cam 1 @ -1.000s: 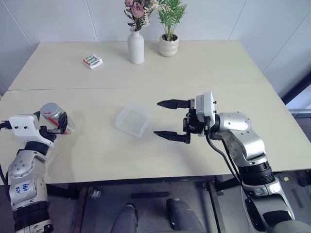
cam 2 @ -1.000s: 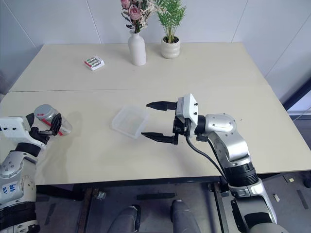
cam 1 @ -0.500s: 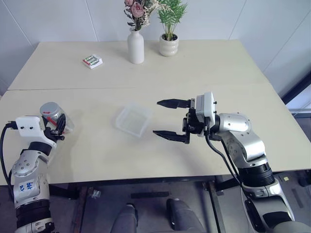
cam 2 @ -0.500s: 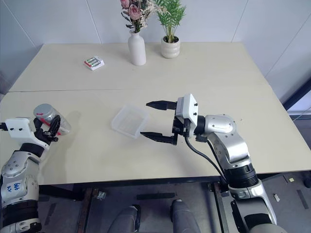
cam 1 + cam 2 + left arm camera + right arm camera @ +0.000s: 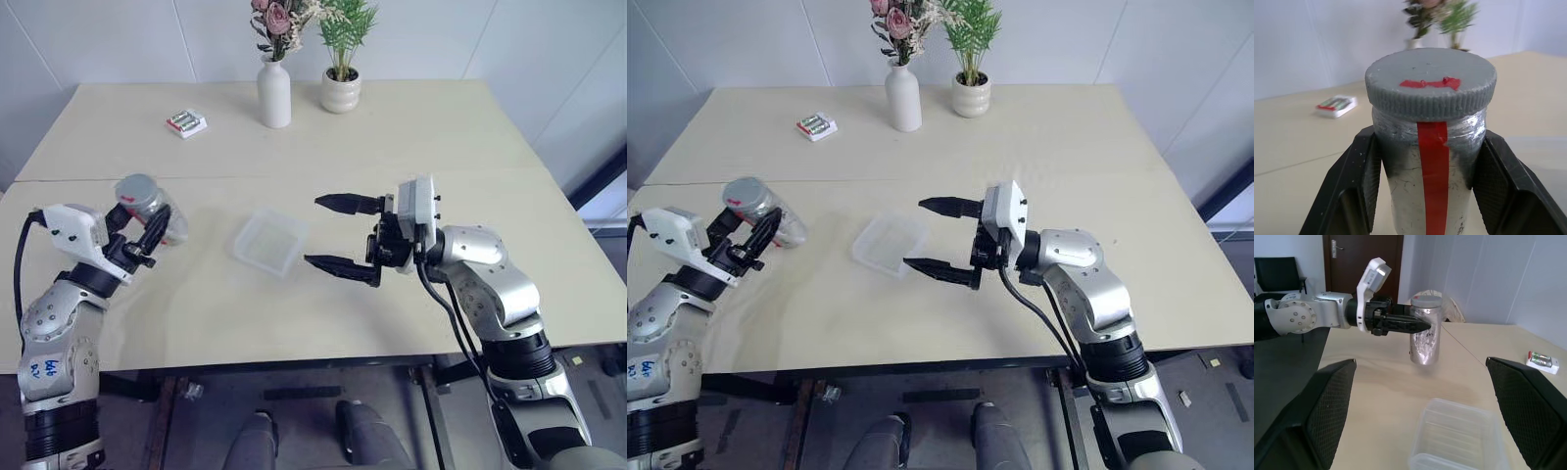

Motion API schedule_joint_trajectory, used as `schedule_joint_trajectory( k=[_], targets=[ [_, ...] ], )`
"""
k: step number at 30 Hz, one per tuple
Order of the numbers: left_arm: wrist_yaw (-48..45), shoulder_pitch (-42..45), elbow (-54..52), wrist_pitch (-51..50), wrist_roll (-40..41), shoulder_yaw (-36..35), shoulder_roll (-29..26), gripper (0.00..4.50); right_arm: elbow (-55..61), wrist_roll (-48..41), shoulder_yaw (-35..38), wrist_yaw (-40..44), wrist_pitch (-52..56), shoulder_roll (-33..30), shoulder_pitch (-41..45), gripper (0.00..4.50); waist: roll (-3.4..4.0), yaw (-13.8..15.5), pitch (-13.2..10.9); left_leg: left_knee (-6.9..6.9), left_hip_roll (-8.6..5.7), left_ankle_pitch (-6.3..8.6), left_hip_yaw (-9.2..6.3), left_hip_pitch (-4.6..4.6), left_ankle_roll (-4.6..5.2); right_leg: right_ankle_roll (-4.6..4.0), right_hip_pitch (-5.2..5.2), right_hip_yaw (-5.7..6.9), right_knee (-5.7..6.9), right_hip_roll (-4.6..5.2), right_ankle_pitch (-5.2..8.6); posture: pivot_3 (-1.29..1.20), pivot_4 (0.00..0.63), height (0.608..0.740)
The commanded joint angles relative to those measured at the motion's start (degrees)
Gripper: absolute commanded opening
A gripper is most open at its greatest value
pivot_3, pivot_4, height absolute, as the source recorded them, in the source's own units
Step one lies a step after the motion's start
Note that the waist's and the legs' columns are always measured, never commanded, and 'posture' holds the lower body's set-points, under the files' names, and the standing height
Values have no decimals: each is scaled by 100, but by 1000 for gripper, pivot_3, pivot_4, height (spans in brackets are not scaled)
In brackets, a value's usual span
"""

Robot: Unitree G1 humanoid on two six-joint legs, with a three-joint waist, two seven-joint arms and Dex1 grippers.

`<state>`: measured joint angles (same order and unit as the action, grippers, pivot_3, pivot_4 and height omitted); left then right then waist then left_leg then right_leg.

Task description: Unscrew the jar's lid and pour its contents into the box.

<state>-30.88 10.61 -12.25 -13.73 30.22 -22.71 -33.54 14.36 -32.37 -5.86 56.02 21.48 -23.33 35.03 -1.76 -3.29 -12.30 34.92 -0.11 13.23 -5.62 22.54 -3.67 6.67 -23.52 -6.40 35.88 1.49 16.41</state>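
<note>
- My left gripper is clamped on the jar; one black finger presses each side of the silvery body, just below the lid.
- The lid is on the jar. It looks grey, with a ribbed edge and a red mark on top; a red stripe runs down the jar's side beneath it.
- In the head views the jar is held off the table, upright, lid end pointing up, on my left side.
- Contents: cannot tell; nothing visible through the jar wall.
- My right gripper has its two fingers spread wide, holding nothing, pointing toward my left and hanging above the table.
- The box lies on the table between my two grippers, just beside the right fingertips, well apart from the jar. It looks empty.
- Far side of the table: white vase with flowers, plant pot, small battery pack.
</note>
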Motion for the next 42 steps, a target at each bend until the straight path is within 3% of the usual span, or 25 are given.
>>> schedule_joint_trajectory(
  k=[1, 5, 12, 16, 20, 42],
  targets=[
    [-476, 73, -460, -389, 454, 151, -244, 2221, 594, -436, 166, -392, 518, 56, 154, 4500, 2, -7, -1, -1, 0, 0, 0, -1, 0, -1, 0, 0, 0, -1, 1, 0, 150, 740],
    [-1267, 552, -484, -898, 943, 644, -446, 2221, 956, -404, -36, -937, 987, 176, 379, 4500, 4, 1, -2, 2, 0, 0, -1, -2, 0, -5, 0, 1, 2, -5, 3, 0, 150, 740],
    [-1830, 1361, 108, -804, 595, 1408, -259, 2221, 1004, 71, -108, -2022, 1586, 338, 623, 4500, 4, -1, -2, -1, -2, 1, 1, 4, -1, -10, -6, 0, -3, -3, 7, 0, 150, 740],
    [-2125, 1645, 378, -683, 390, 1816, -79, 2221, 971, 413, -387, -2175, 1721, 286, 724, 4500, 4, 7, -2, -5, -1, 1, -5, 30, -1, -5, -34, 5, 4, -4, 7, 0, 150, 740],
    [-2226, 1773, 561, -680, 288, 1885, -24, 2221, 960, 486, -429, -2365, 1878, 416, 763, 4500, 4, 2, -2, 4, -2, 0, -4, 74, -3, 1, -79, 2, 18, -1, 4, 0, 150, 740],
    [-2405, 2064, 773, -463, -83, 2007, 183, 2221, 838, 544, -624, -2531, 2608, 747, 1023, 4500, 4, 5, -2, 12, -4, -3, -4, 76, -3, 0, -88, 1, 44, -2, 4, 0, 150, 740]
  ],
)
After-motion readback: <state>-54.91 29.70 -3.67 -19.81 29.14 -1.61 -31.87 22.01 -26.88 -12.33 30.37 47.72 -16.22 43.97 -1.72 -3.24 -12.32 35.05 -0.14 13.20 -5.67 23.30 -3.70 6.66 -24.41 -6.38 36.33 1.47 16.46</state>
